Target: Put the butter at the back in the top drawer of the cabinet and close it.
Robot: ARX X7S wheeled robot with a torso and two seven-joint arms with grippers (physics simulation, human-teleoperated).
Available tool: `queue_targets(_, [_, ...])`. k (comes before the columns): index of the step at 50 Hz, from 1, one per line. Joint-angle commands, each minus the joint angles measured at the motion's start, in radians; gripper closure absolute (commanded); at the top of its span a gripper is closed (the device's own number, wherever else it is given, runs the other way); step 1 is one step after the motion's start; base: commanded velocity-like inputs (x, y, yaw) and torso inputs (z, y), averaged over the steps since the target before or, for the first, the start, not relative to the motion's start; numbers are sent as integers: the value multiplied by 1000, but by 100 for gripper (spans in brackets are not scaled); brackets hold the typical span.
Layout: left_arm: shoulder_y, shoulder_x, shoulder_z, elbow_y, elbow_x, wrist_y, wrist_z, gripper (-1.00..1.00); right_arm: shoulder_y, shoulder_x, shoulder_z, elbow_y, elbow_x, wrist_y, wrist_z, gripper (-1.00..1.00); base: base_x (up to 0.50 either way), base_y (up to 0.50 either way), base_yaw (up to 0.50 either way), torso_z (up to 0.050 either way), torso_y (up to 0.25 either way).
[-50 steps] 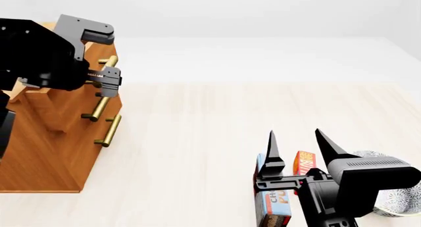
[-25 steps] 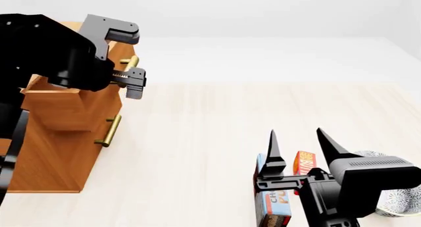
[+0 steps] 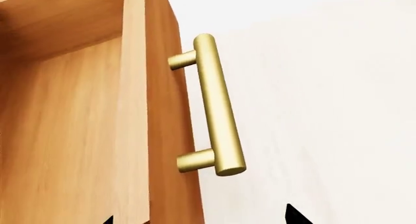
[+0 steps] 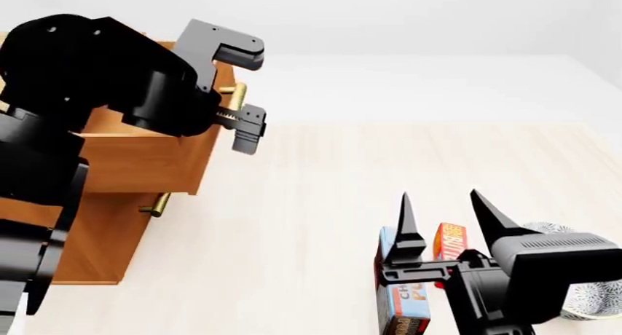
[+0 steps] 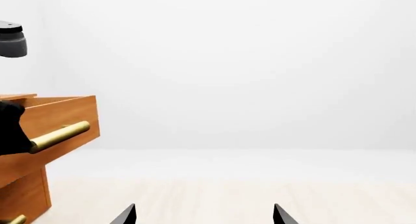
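Top drawer (image 4: 146, 160) pulled further out, left jaws (image 4: 236, 109) gripping its handle (image 3: 217, 107), butter (image 4: 448, 242) beneath open right jaws (image 4: 439, 204).

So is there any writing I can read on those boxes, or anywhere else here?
"CH" over "PU": the visible letters on the long blue-and-brown box; the right gripper covers the rest.
Orange-yellow lettering on the small red box: too small and too hidden to read.
The orange-brown wooden cabinet, its open top drawer and the brass bar handle: no text.
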Motion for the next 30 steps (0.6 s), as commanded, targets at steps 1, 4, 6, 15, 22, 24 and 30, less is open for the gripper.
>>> queue_targets(1, [1,68,-35,37,-77,-15,-84,-100,-20,7,11,10,5,-28,-10,-100,0,0,0,0,0])
queue_targets(4, [-1,83,-52,42,-104,-16,-109,-100,-26,9,14,10,8,-33,-11,-100,0,0,0,0,0])
queue_targets(6, [-1,90,-65,48,-127,-18,-130,-100,-29,10,14,12,7,-37,-12,-100,0,0,0,0,0])
queue_targets(15, [-5,116,-117,65,-229,-22,-226,-100,-38,13,13,17,8,-50,-15,-100,0,0,0,0,0])
queue_targets(22, [-12,122,-124,60,-267,-17,-257,-100,-42,15,12,17,9,-54,-13,-100,0,0,0,0,1])
queue_targets(24, [-11,121,-124,65,-277,-16,-266,-100,-43,15,12,16,9,-55,-13,-100,0,0,0,0,0])
queue_targets(30, [-3,116,-121,69,-295,-7,-276,-100,-46,16,11,14,11,-58,-11,-100,0,0,0,0,2])
